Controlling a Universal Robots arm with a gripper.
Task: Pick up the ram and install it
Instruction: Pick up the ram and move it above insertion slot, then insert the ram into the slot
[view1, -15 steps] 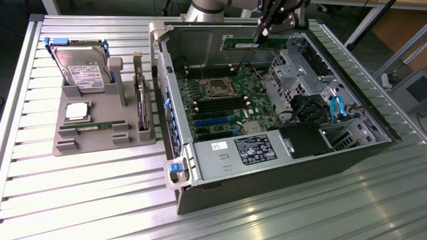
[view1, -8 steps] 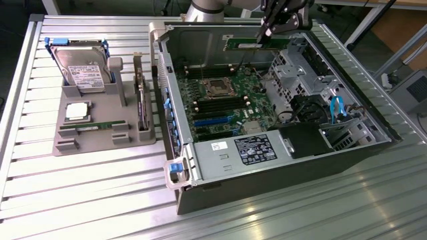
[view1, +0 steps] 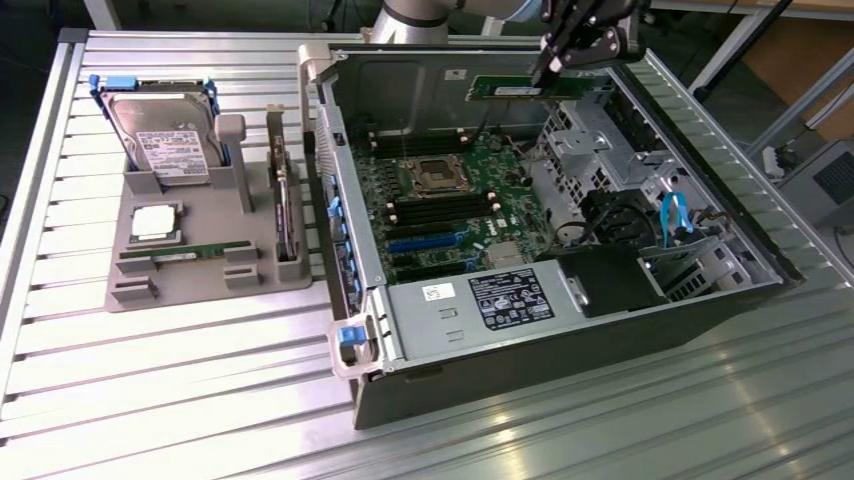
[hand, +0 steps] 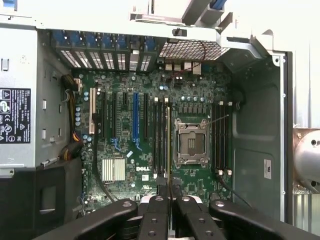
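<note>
My gripper (view1: 547, 72) hangs over the far end of the open computer case (view1: 747, 290), shut on the ram (view1: 514, 92), a slim green stick held roughly level above the motherboard (view1: 454, 200). In the wrist view the ram (hand: 167, 145) shows edge-on as a thin strip running out from between my black fingertips (hand: 161, 192). It lines up with the long dark memory slots (hand: 160, 140) beside the empty processor socket (hand: 190, 142). The stick is still well above the board and touches no slot.
A grey holder tray (view1: 147, 290) on the exterior view's left carries a hard drive (view1: 167, 140), a silver processor chip (view1: 154, 222), a dark expansion card on edge (view1: 280, 200) and another green stick (view1: 180, 252). The power supply (view1: 501, 300) fills the case's near end.
</note>
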